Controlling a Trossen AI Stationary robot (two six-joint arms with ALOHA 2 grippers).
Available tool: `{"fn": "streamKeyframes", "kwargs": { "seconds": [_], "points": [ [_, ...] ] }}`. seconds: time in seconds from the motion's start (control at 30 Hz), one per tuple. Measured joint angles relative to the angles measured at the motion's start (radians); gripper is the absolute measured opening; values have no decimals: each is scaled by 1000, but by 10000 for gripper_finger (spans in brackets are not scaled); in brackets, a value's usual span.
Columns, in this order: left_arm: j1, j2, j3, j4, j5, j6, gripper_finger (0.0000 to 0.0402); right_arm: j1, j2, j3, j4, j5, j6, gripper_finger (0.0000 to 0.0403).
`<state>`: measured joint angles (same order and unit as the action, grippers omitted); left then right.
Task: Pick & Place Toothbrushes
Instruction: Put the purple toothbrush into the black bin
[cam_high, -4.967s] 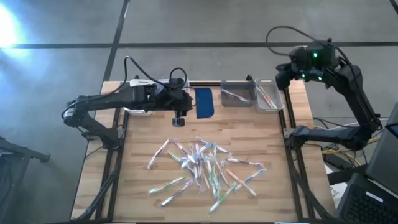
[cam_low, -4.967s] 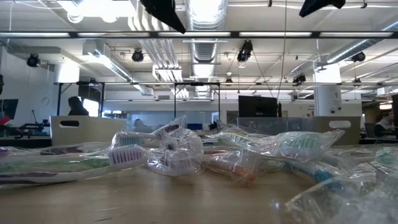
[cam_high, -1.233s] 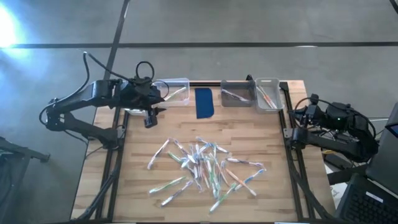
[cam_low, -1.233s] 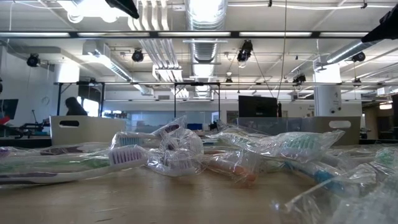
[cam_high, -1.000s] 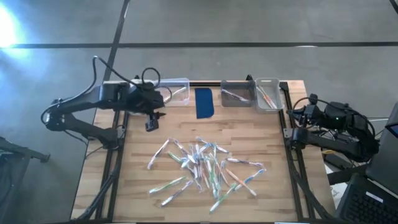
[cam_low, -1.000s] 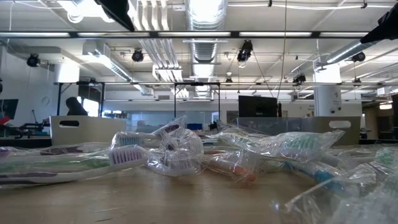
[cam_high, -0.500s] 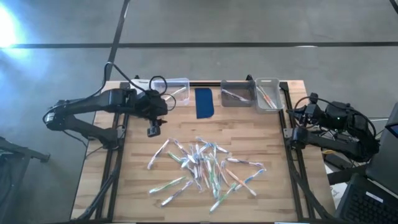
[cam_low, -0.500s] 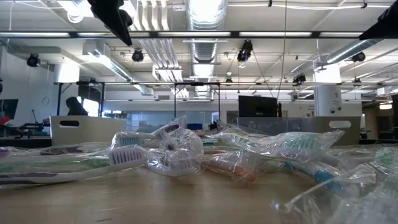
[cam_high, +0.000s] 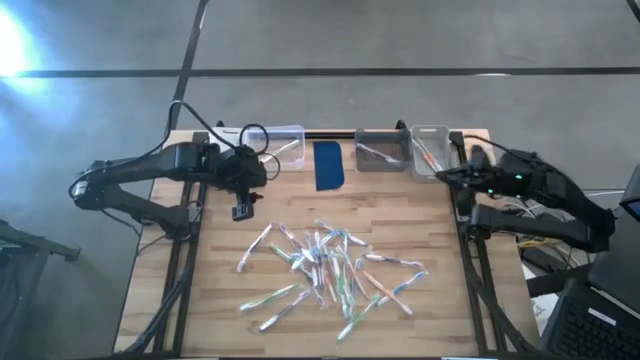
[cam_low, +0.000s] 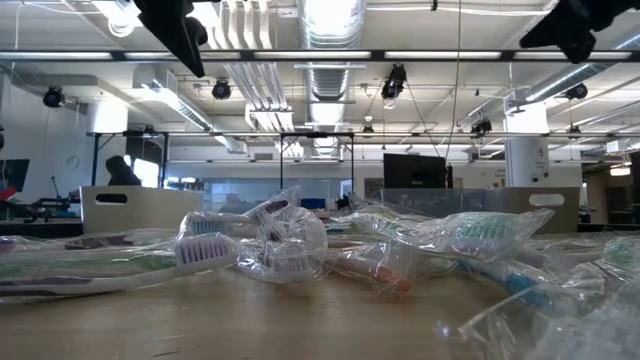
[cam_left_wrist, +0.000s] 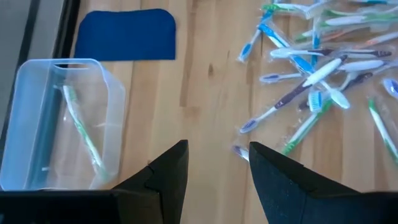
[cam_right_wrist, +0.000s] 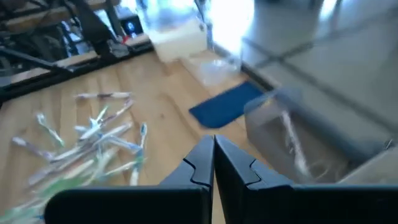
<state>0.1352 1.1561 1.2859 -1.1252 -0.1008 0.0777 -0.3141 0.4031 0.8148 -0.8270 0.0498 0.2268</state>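
Several wrapped toothbrushes (cam_high: 330, 268) lie in a loose heap on the wooden table's middle; the left wrist view shows the toothbrushes (cam_left_wrist: 317, 68) too. My left gripper (cam_high: 243, 211) hangs open above the table, left of and beyond the heap, near a clear bin (cam_left_wrist: 62, 130) that holds one green toothbrush (cam_left_wrist: 81, 134). Nothing is between the fingers of my left gripper (cam_left_wrist: 217, 163). My right gripper (cam_high: 441, 175) is shut and empty, over the table's far right corner beside the bins. In its wrist view my right gripper (cam_right_wrist: 213, 152) looks toward the heap (cam_right_wrist: 93, 137).
Along the far edge stand a clear bin (cam_high: 282, 147), a dark blue pad (cam_high: 328, 165), a grey bin (cam_high: 381, 151) and another clear bin (cam_high: 431, 152), each bin with a toothbrush or two. Bare wood lies between the bins and the heap.
My right arm has swung in from beyond the table's right edge to the far right corner, rolling its wrist, fingers closing. My left gripper has sunk a little toward the table and moved to the left.
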Motion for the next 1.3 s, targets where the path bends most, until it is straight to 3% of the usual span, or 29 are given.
{"fn": "streamKeyframes", "kwargs": {
  "seconds": [0.17,0.4,0.57,0.67,0.73,0.93,1.17,1.3],
  "points": [
    [0,0,0,2,-4,-49,174,0,161,97,2,0,79,8],
    [0,0,0,4,-5,-57,174,0,336,302,-2,-9,-64,8],
    [-1,0,0,21,-93,-19,174,-1,439,385,-1,-108,209,8],
    [0,0,0,62,-150,67,174,1,504,392,-3,-222,249,8],
    [1,0,-1,115,-183,148,174,17,547,389,-2,-219,361,8],
    [3,0,-16,212,-224,421,174,184,709,390,-13,-27,750,8],
    [3,0,-62,226,-213,589,174,421,889,464,-56,267,1277,8],
    [3,0,-101,294,-160,606,174,548,996,539,-166,307,1593,8]
  ]
}}
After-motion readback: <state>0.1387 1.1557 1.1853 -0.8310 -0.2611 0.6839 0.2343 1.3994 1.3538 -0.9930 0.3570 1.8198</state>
